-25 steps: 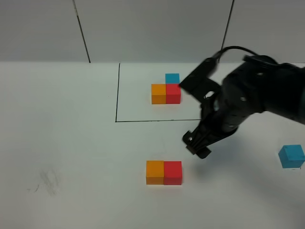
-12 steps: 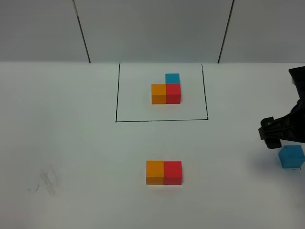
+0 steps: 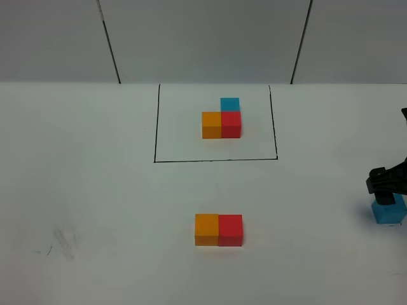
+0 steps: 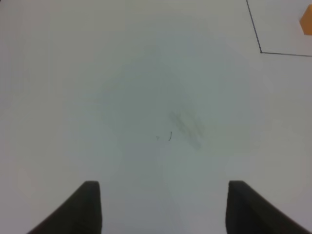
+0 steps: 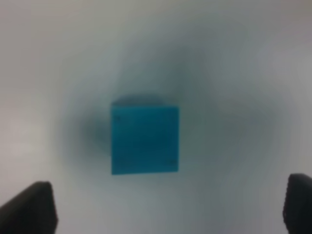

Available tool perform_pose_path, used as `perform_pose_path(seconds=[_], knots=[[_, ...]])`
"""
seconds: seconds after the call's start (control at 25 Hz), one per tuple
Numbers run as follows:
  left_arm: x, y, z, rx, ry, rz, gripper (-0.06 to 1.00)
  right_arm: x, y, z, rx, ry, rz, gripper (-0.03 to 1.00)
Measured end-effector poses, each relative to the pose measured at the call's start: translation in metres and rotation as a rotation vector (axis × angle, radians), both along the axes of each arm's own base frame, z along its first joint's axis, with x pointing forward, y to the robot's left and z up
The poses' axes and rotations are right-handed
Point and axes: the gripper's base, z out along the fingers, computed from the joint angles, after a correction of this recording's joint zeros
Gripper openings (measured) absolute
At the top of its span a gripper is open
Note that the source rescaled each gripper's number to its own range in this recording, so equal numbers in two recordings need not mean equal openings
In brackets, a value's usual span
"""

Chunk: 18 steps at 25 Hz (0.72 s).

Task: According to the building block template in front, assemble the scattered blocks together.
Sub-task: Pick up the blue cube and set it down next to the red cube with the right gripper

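The building block template point(image 3: 221, 121) is an orange, red and blue L inside a black-line frame at the back centre. Two of the scattered blocks, the orange cube point(image 3: 206, 229) and the red cube point(image 3: 230, 230), touch side by side near the front. The light blue cube point(image 3: 388, 213) lies alone at the far right edge. My right gripper point(image 3: 388, 189) hangs just above it, open. In the right wrist view the blue cube point(image 5: 145, 140) lies ahead of the spread fingertips point(image 5: 30, 208), untouched. My left gripper point(image 4: 163, 207) is open over bare table.
A faint grey smudge point(image 4: 185, 126) marks the white table under the left gripper. A corner of the black frame line point(image 4: 261, 50) and the edge of the template's orange cube point(image 4: 307, 22) show in the left wrist view. A panelled wall point(image 3: 203, 38) stands behind the table.
My right arm has swung from beside the red cube to the far right edge and now sits right over the light blue cube. The cubes have not moved.
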Motion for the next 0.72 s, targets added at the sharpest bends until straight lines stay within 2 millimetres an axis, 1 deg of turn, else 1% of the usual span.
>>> perform_pose_path(seconds=[0.2,0.4,0.72], knots=[[0.0,0.0,0.0,0.0,0.0,0.0,0.24,0.009,0.002,-0.014,0.01,-0.01,0.025,0.91],[0.0,0.0,0.0,0.0,0.0,0.0,0.24,0.013,0.003,-0.024,0.023,-0.005,0.026,0.91],[0.0,0.0,0.0,0.0,0.0,0.0,0.24,0.019,-0.004,-0.043,0.049,0.021,-0.011,0.91]])
